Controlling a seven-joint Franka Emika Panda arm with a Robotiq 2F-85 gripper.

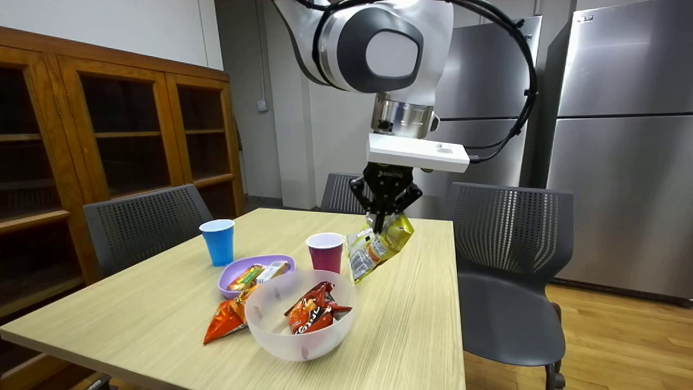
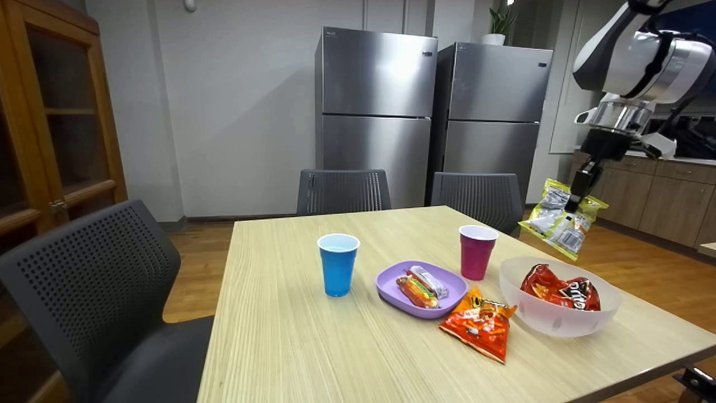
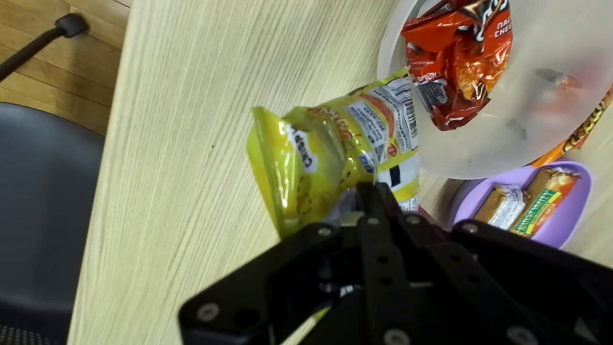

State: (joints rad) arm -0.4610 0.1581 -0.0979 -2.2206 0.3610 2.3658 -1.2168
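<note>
- Claw: narrow, its fingers pinching a bag. Your claw (image 1: 378, 228) holds the yellow snack bag (image 1: 373, 254), right of centre in an exterior view.
- Bag hangs tilted above the table (image 1: 417, 336); you have nothing visible under it as support.
- Wrist view: bag at centre, its upper-right end overlapping the translucent bowl (image 3: 455, 155) in the picture. True gap to the rim: cannot tell.
- Bowl holds a red chip bag (image 1: 314, 311), lower centre of an exterior view; maroon cup (image 1: 326, 253) just left of your load there.
- Step in hand (judged): carrying; grasp made, release not yet done.
- Next move (judged): calls for a steady pinch, loose end clear of cup and rim, and lowering before you part the fingers.
</note>
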